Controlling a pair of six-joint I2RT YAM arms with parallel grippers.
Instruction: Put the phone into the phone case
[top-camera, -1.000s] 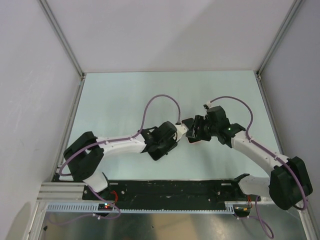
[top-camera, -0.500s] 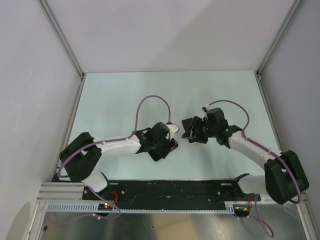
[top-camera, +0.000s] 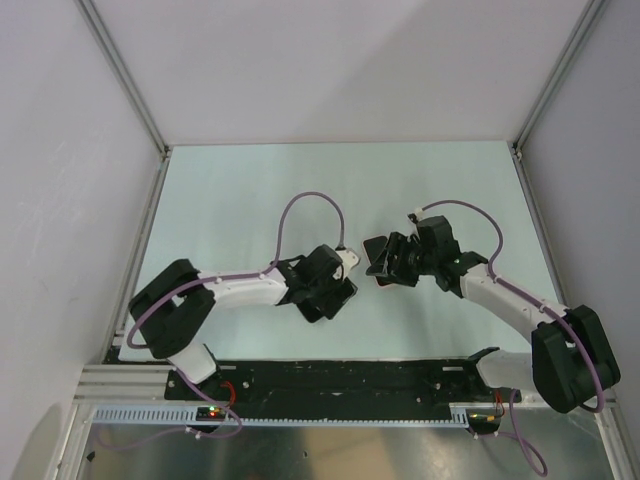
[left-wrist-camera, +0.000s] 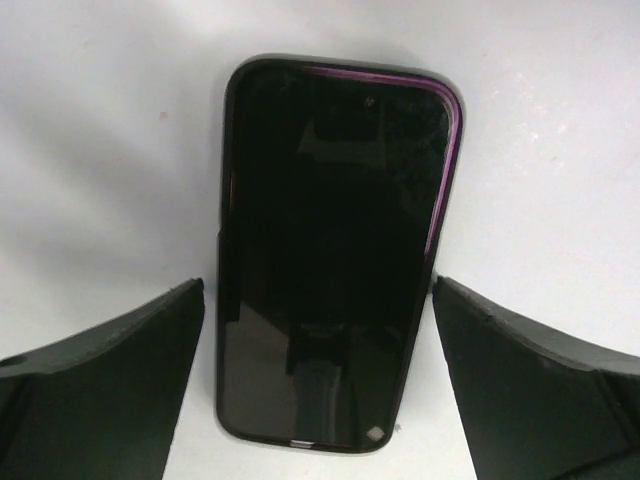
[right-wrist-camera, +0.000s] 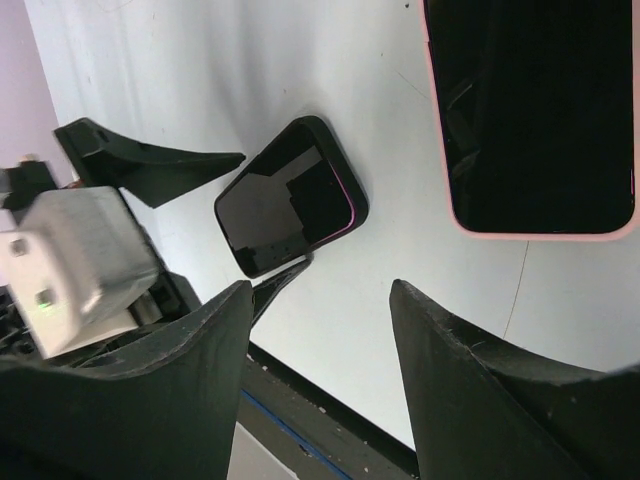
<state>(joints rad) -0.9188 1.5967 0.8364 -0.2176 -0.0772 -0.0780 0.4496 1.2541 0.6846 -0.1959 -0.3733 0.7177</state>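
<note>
The phone (left-wrist-camera: 330, 250) lies flat and face up on the pale table (top-camera: 250, 190), near its middle. A black case (left-wrist-camera: 224, 200) rims it all round, and a thin purple line shows along its top and right edges. Whether it is pressed fully home in the case cannot be told.

The left gripper (left-wrist-camera: 318, 290) hangs over the phone's lower half with its jaws wide. One dark finger stands on each side of the phone and grips nothing. In the right wrist view those same fingers (right-wrist-camera: 150, 160) flank the phone, and the lower one has its tip just beside the phone's near edge.

The right gripper (right-wrist-camera: 320, 290) is close by, and its jaws are also apart with only bare table between them. Beyond its fingers lies a second flat device (right-wrist-camera: 530, 110) with a glossy black face and a pink rim. It sits near the dark phone without touching it and is turned at a different angle. Whether it is a phone or an empty case cannot be told.

From above, the two gripper heads meet almost tip to tip and partly hide both flat things. Purple cables (top-camera: 300, 205) loop over each arm. White walls (top-camera: 330, 70) close in the table, and a black rail (top-camera: 350, 375) runs along its near edge.
</note>
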